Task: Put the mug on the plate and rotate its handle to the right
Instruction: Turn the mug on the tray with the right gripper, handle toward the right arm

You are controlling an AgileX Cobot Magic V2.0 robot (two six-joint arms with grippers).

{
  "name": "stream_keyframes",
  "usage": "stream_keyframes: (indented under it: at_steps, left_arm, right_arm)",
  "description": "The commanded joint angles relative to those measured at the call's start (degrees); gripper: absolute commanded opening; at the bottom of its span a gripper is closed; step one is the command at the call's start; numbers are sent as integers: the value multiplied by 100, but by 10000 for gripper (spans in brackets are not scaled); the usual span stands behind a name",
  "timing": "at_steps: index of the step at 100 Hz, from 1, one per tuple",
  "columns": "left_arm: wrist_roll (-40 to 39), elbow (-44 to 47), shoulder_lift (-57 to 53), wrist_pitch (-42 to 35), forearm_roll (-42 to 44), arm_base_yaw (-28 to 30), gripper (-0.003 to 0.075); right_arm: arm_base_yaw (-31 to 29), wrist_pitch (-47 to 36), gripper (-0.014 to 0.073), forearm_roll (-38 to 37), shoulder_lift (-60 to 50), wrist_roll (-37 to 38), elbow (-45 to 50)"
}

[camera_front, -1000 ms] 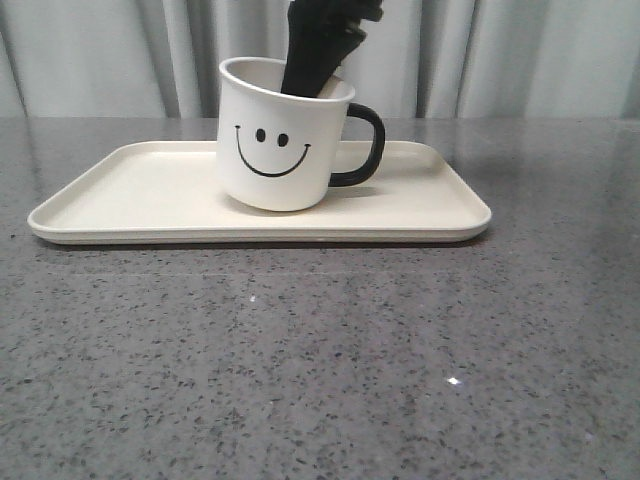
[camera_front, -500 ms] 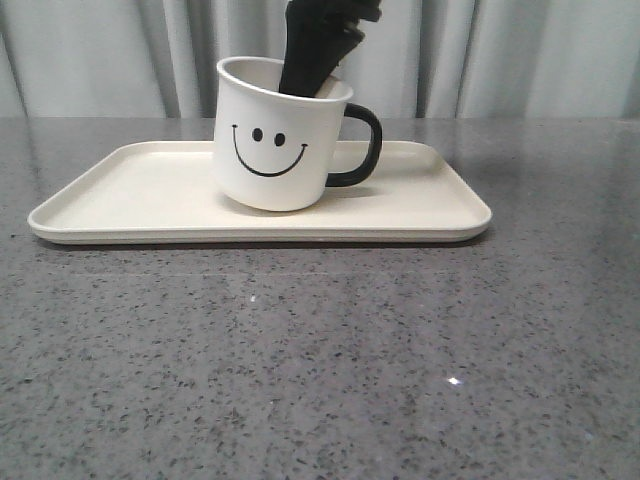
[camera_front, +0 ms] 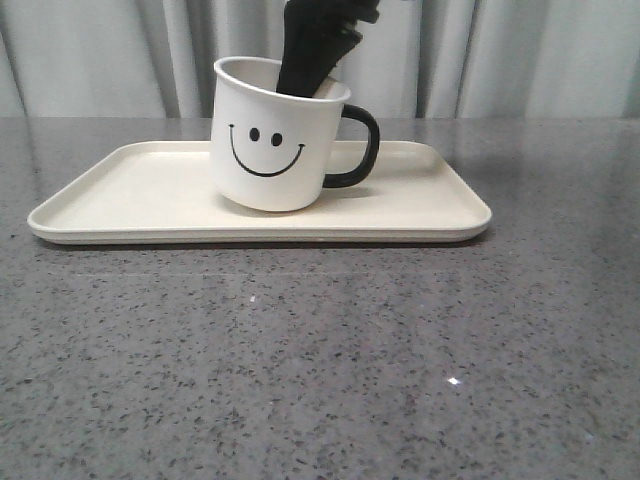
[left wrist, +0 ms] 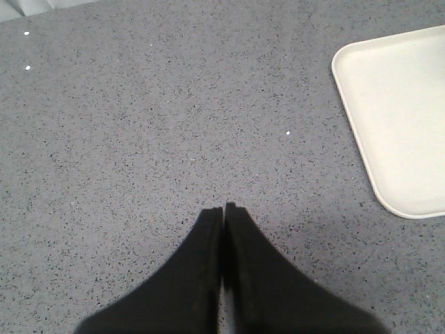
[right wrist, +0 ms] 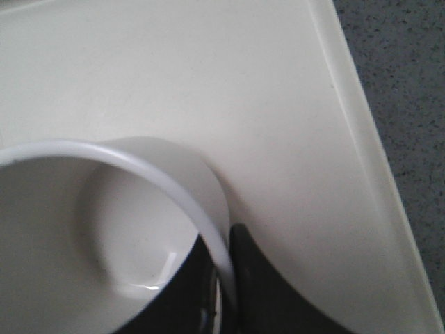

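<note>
Right gripper pinching tilted mug by its rim over plate, left gripper closed, empty: could tip on abrupt release.

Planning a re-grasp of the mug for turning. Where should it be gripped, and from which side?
Pinch the mug's rim wall from above: its mouth is open, and the right end effector already straddles the rim that way, leaving the handle free.
</note>
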Motion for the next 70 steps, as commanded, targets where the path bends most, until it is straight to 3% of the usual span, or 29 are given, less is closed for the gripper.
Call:
stream_keyframes:
  at_steps: [1,49,70]
  left_arm:
    - [-57,-124,-35,-332,-57,18,-20]
    - [-57,-124,-35,-319,-57,18,-20]
    - [-57,-124,-35,-280,-57,18,-20]
  right_arm:
    - [-5,508,9,196,-305,-79,-171]
    - [-5,504,13,196,-400,-80,-268]
    - [-5,504,157,191,-406,-71,-294]
